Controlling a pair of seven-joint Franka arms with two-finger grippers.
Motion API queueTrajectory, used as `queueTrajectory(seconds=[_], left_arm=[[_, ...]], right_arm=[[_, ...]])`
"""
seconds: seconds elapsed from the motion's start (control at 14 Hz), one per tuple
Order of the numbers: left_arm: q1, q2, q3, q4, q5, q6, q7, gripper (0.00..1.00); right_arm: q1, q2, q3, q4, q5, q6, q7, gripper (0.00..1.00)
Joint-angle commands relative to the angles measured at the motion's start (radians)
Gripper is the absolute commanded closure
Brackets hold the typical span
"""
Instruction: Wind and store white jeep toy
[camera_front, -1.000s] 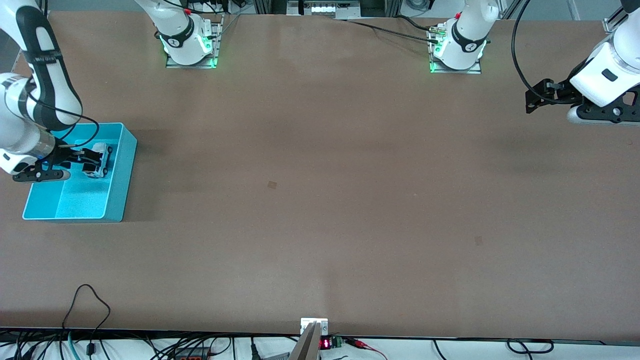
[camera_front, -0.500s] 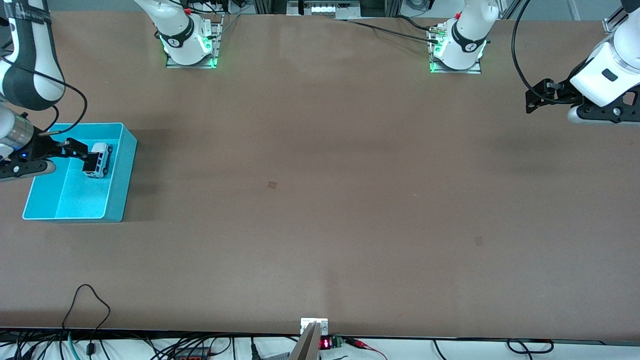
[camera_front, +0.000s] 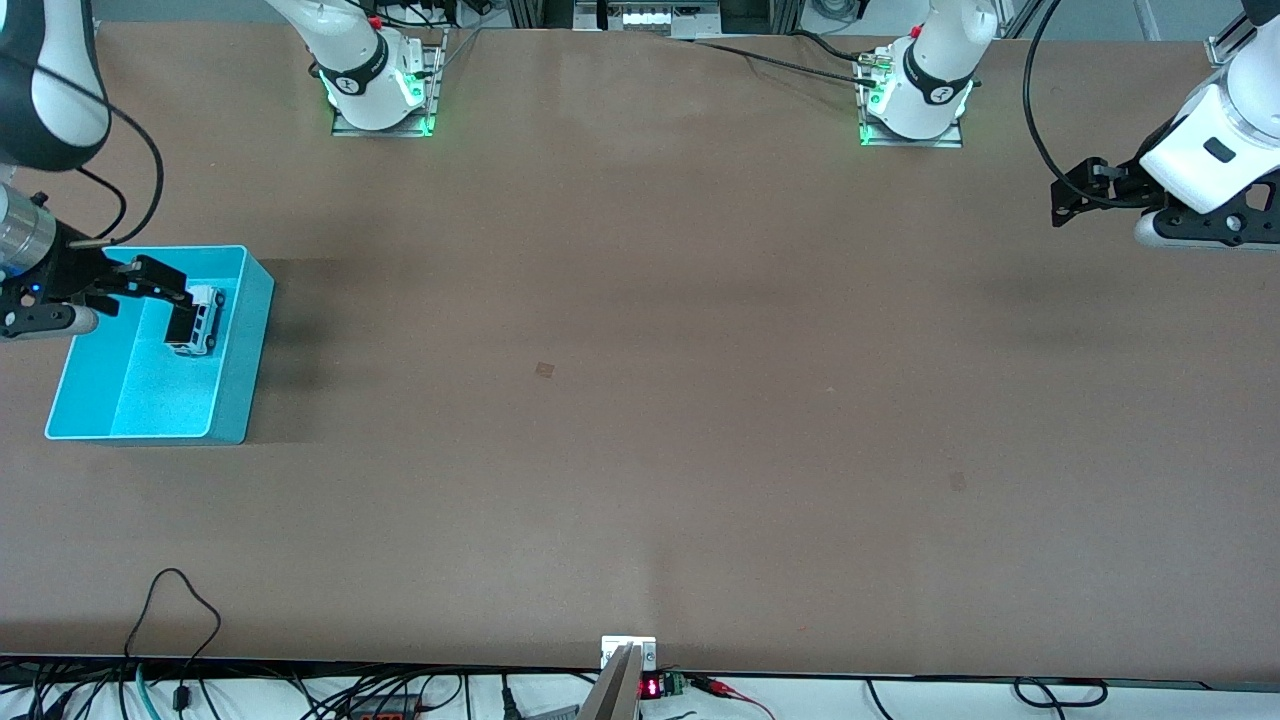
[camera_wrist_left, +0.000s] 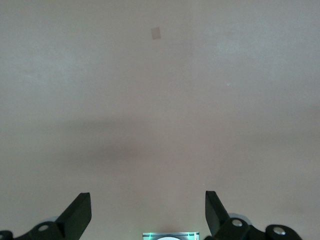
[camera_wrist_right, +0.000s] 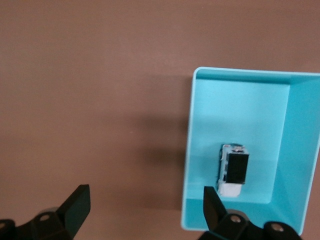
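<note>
**Jeep in bin, store step looks done**

White jeep toy (camera_front: 203, 320) sits on the floor of the turquoise bin (camera_front: 240, 400), by the wall toward the L arm's end of the table; upright, roof up in R wrist view (camera_wrist_right: 235, 169); nothing touching it. R gripper (camera_front: 165, 300) high up, off to the side of the bin, fingers spread, empty. L gripper (camera_wrist_left: 148, 212) waits over bare table (camera_front: 640, 400) at its own end, fingers spread, empty. Judgement: release done, only retreat left; next move = R arm draws further back from the bin.
</note>
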Motion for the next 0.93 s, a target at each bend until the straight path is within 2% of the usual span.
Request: queueTrajectory(seconds=[0.0, 0.36, 0.64, 0.86], left_arm=[[0.005, -0.001, -0.006, 0.019, 0.016, -0.021, 0.027, 0.0], [0.005, -0.001, -0.006, 0.019, 0.016, -0.022, 0.027, 0.0], [0.005, -0.001, -0.006, 0.019, 0.016, -0.022, 0.027, 0.0], [0.005, -0.001, -0.006, 0.019, 0.016, -0.021, 0.027, 0.0]], right_arm=[[0.04, -0.035, 0.009, 0.066, 0.013, -0.099, 0.116, 0.0], [0.04, -0.075, 0.069, 0.147, 0.013, -0.15, 0.126, 0.0], [0.037, -0.115, 0.096, 0.179, 0.013, -0.21, 0.174, 0.0], [0.039, -0.124, 0.095, 0.183, 0.013, -0.249, 0.163, 0.0]])
